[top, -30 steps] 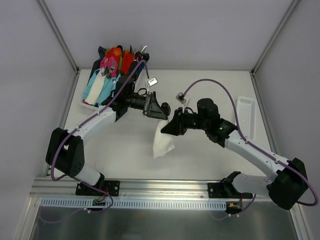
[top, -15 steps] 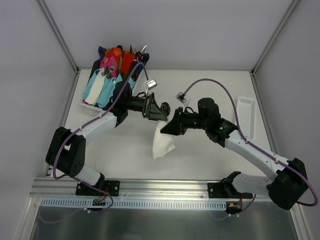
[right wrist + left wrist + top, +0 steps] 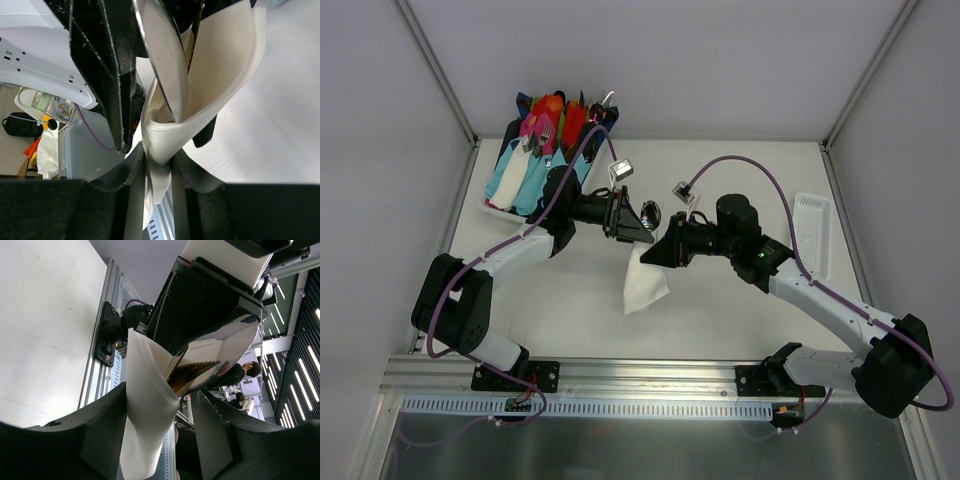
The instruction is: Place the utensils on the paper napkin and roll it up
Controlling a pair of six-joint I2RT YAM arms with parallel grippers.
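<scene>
Though limp from above, paper napkin (image 3: 220,90) tight in right jaws around spoon (image 3: 161,62); left jaws unclear.

- The top view was bright and evenly lit from overhead. The paper napkin (image 3: 645,282) threw only a faint, soft shadow on the table (image 3: 740,310) just beside it.
- In the left wrist view the napkin (image 3: 145,400) was sharp, pale on its left flank and shaded inside its fold.
- Just right of it, the spoon (image 3: 225,347) carried mirror glare, and light strips (image 3: 300,380) glowed beyond.
- Below the napkin, the left gripper's fingers (image 3: 60,450) were dark and soft-edged.
- In the right wrist view the napkin (image 3: 220,75) looked warm cream, and the table to its right was nearly washed out.
- The spoon (image 3: 160,55) at its left showed a grey sheen.
- The right gripper's fingers (image 3: 50,210) below were black and blurred.
</scene>
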